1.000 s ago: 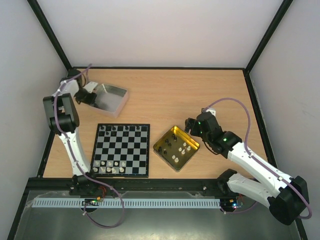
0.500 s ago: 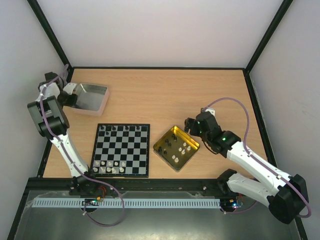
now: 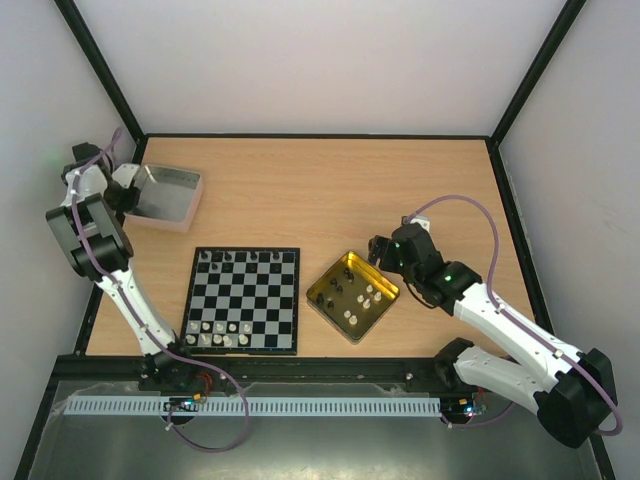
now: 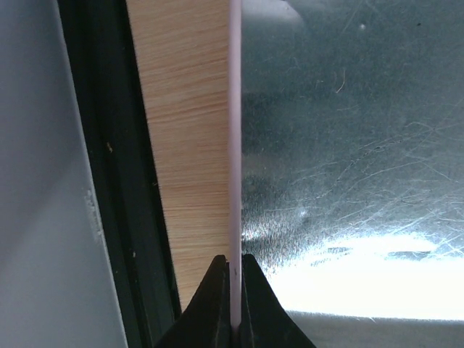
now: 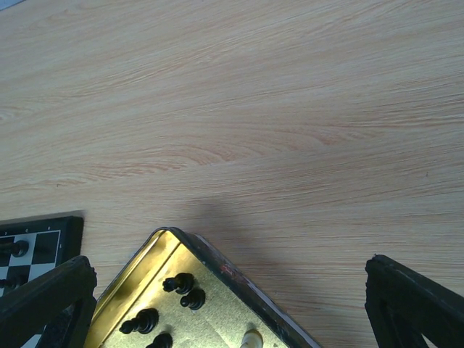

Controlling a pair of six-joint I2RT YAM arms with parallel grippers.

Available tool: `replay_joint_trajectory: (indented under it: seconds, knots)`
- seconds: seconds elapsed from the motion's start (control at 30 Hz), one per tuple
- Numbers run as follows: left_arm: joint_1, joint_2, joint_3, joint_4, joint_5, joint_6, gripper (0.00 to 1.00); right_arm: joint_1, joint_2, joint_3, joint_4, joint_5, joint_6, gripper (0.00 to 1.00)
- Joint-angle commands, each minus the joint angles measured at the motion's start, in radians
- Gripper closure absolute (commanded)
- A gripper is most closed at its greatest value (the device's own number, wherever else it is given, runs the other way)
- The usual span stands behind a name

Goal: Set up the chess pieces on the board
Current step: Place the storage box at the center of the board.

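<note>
**Board partly set; left arm clamping the lid, right arm open over the tray**

The board [image 3: 241, 295] is lying flat at about 7 o'clock from the middle of the table [image 3: 330, 190], with its near edge running close to the table's near edge. It is showing black and silvery squares inside a thin dark border. The chess pieces are sitting in three groups:

- Black ones [image 3: 232, 257] are standing along the board's 12 o'clock row.
- Pale ones [image 3: 207, 327] are filling the left part of the two rows at its 6 o'clock side.
- Further black and pale pieces [image 3: 365, 298] are lying loose in the gold tray [image 3: 312, 296].

The middle rows of the board are standing bare. The pieces are too small to tell their types.

The gold tray is resting at 5 o'clock, turned corner-on to the board, with a narrow gap of wood between them.

The left gripper [image 4: 233, 290] is pinching the thin upright wall of the tin lid [image 3: 170, 195], its jaws closed on it. The lid is sitting at 10 o'clock, near the black frame rail [image 4: 109, 181], and a strip of wood is showing between them.

The right gripper [image 3: 378, 250] is hovering over the tray's far corner with its jaws spread wide, holding nothing.

Open wood is stretching from 12 to 3 o'clock.
</note>
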Motion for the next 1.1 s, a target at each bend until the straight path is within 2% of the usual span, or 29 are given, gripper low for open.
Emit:
replay_joint_trajectory:
  seconds: [0.0,0.33,0.53,0.83,0.97,1.07]
  knots:
    - [0.027,0.036,0.03,-0.01,-0.002,0.012,0.97,0.007,-0.012,-0.007,0.013,0.005,0.011,0.02]
    - [0.056,0.062,0.02,-0.001,-0.004,0.014,0.92,0.007,-0.017,-0.013,0.01,0.006,0.015,0.02]
    - [0.063,0.057,0.028,-0.003,0.005,0.012,0.81,0.007,-0.018,-0.017,0.01,0.007,0.017,0.02]
    - [0.06,-0.027,0.033,-0.006,0.067,0.002,0.38,0.007,-0.015,-0.005,0.004,0.011,0.006,0.02]
    - [0.054,-0.077,0.029,-0.01,0.104,-0.009,0.25,0.007,-0.01,0.005,-0.002,0.026,-0.002,0.02]
    - [0.044,-0.123,0.019,-0.029,0.154,-0.009,0.23,0.007,-0.001,0.016,-0.01,0.034,-0.005,0.02]
